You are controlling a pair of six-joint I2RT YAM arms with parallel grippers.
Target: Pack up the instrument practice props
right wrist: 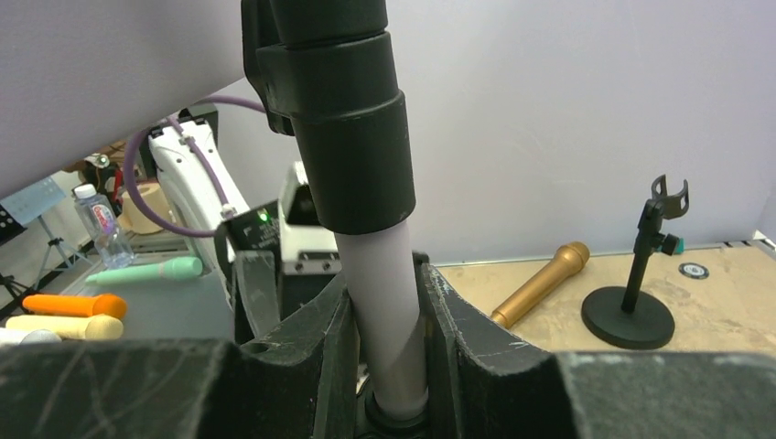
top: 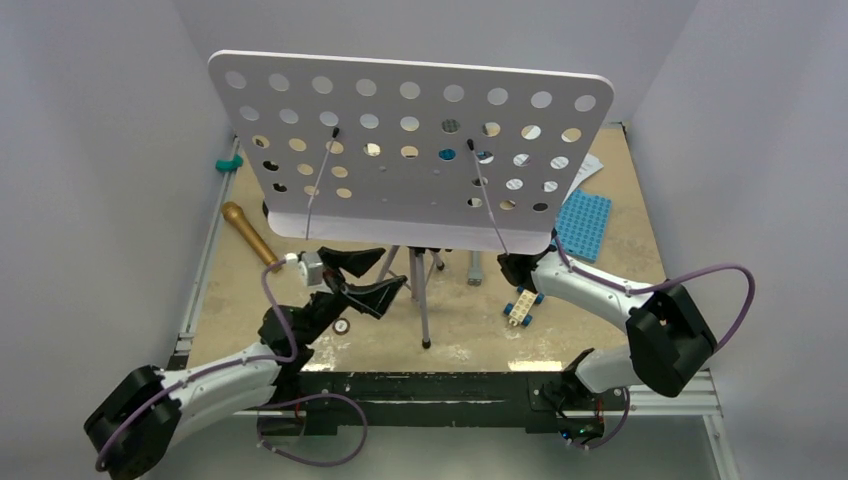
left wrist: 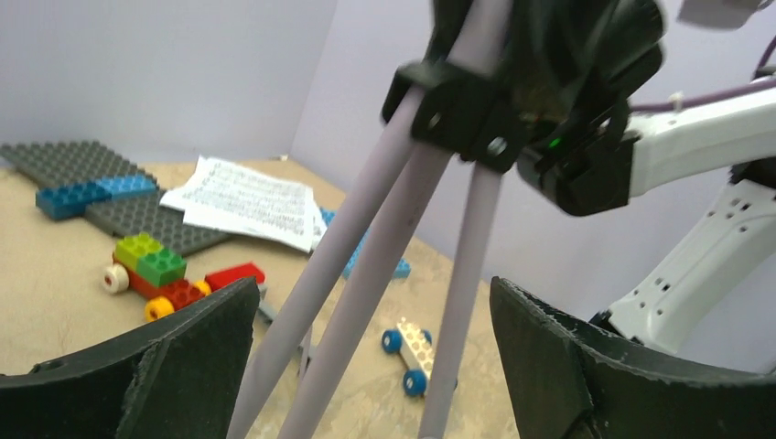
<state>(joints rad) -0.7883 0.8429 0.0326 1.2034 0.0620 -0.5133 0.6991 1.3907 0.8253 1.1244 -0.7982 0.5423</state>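
The lilac perforated music stand [top: 410, 150] stands upright mid-table on its tripod legs [top: 424, 300]. My left gripper [top: 362, 277] is open at the legs' left side. In the left wrist view the legs [left wrist: 366, 274] pass between the wide-apart fingers of that gripper [left wrist: 375, 293] without touching them. My right gripper [right wrist: 389, 283] is shut on the stand's pole [right wrist: 384, 265], just below a black collar, and is half hidden under the desk [top: 515, 265]. The gold-brown microphone [top: 248, 232] lies at the left. The black mic stand [right wrist: 636, 306] is upright beside it. White sheet-music pages [left wrist: 247, 197] lie at the back right.
A blue baseplate [top: 583, 225] lies right of the stand. A white wheeled brick piece [top: 522, 305] sits near the right arm. Grey baseplates [left wrist: 110, 183] and a coloured brick vehicle [left wrist: 160, 274] lie behind the stand. White walls close in three sides.
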